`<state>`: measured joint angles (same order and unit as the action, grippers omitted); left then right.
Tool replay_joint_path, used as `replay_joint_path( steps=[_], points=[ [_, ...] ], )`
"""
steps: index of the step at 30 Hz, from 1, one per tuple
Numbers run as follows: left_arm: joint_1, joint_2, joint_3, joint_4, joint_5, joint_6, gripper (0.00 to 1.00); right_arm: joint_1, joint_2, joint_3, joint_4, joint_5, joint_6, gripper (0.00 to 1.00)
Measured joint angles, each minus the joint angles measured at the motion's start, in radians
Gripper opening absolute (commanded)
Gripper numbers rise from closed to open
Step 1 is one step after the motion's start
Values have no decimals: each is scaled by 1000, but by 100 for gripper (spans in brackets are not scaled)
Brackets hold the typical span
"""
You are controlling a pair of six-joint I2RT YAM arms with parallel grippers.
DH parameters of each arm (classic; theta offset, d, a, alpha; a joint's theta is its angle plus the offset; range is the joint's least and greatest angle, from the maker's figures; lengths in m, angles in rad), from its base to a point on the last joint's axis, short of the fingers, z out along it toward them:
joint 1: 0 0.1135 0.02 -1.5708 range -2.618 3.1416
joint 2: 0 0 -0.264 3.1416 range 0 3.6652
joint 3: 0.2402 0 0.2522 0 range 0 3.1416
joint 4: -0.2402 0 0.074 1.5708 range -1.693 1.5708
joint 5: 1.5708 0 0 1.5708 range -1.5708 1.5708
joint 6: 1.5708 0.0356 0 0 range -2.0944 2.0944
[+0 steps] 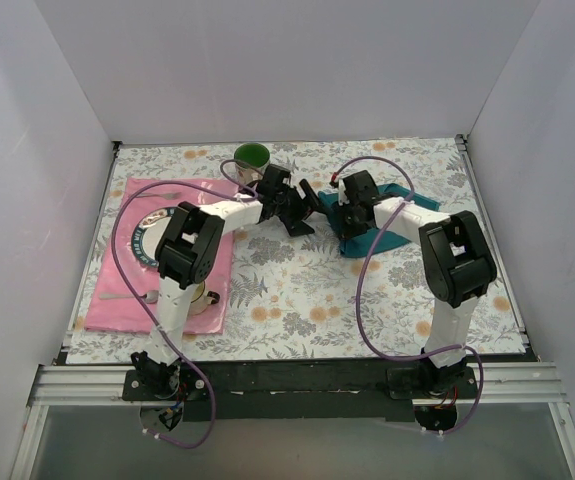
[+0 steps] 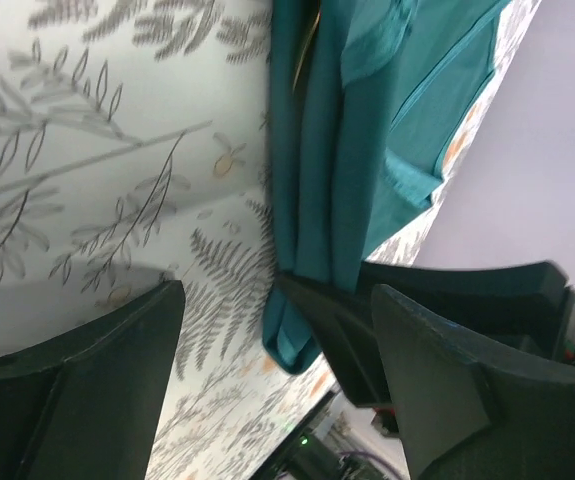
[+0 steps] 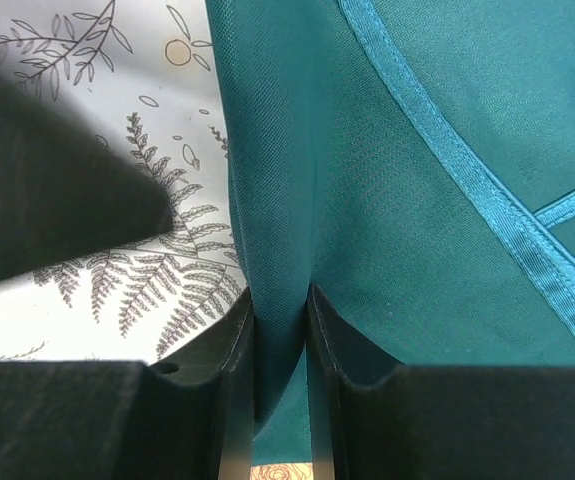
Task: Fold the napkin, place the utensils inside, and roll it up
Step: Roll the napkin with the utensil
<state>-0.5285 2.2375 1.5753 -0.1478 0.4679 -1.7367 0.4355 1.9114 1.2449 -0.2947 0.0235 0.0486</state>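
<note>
The teal napkin (image 1: 379, 228) lies bunched and folded on the floral table, right of centre. My right gripper (image 1: 353, 212) is shut on a raised fold of the napkin (image 3: 387, 180); in the right wrist view the cloth is pinched between its fingers (image 3: 282, 300). My left gripper (image 1: 303, 212) is open just left of the napkin's edge; in its wrist view the folded edge of the napkin (image 2: 322, 180) lies between its spread fingers (image 2: 277, 295), untouched. Two slim utensils (image 1: 153, 196) (image 1: 125, 297) lie on the pink placemat at the left; their handles are too small to make out.
A pink placemat (image 1: 117, 290) at the left holds a dark-rimmed plate (image 1: 145, 238), partly under my left arm. A green cup (image 1: 252, 155) stands at the back centre. White walls close in the table on three sides.
</note>
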Motion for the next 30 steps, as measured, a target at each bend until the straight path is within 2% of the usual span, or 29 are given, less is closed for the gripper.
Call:
replay_joint_path(
  steps=[7,12,17,22,26,27,29,30],
  points=[
    [-5,81,126,-10,-42,-58,76,-41,-6,-14,18,-109,8,1],
    [-18,97,152,-9,-88,-103,75,-54,-7,-18,24,-141,12,1],
    [-40,138,208,-2,-116,-137,70,-58,-9,-26,36,-161,20,1],
    [-70,154,219,18,-163,-167,55,-62,-11,-31,42,-177,26,1],
    [-83,139,157,71,-217,-186,35,-62,-11,-32,42,-185,26,1],
    [-84,133,138,85,-228,-188,26,-62,-11,-32,42,-185,26,1],
    [-87,126,114,102,-249,-186,17,-62,-12,-34,44,-184,26,1],
    [-89,123,101,109,-263,-179,7,-62,-14,-38,49,-183,25,1]
  ],
)
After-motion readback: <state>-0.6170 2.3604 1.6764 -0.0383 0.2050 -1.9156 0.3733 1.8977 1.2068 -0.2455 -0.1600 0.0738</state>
